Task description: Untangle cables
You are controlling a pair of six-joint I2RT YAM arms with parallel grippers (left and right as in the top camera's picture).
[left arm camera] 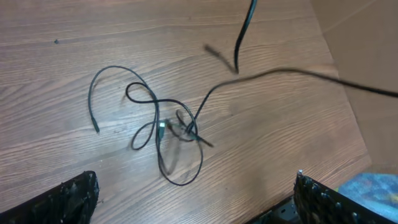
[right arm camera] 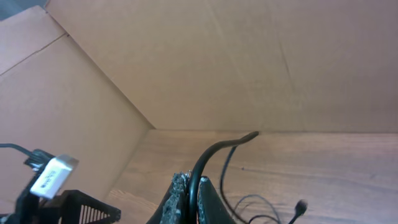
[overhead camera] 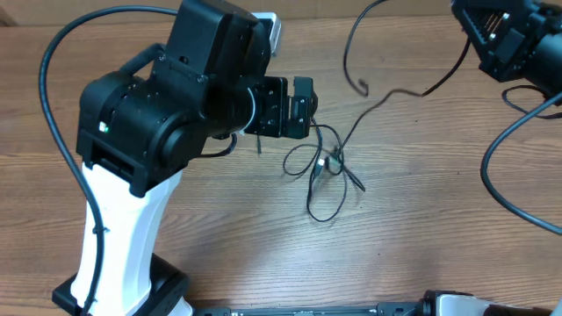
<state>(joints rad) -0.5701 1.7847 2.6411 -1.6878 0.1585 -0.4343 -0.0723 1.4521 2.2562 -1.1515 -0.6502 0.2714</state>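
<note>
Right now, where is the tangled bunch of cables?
In the overhead view the knot of cables lies on the wooden table near the middle, just beside the left end effector, one strand running up toward the right arm.

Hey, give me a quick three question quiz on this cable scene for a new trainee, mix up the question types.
1. True or false: the left gripper is shut.
2. What does the right gripper hold? A: a cable strand. B: a screwdriver. C: nothing.
3. Fill in: the cable tangle lies on a ___ table.

Key: 1 false, the left gripper is open above the cable tangle. 2 A. 3 wooden.
</note>
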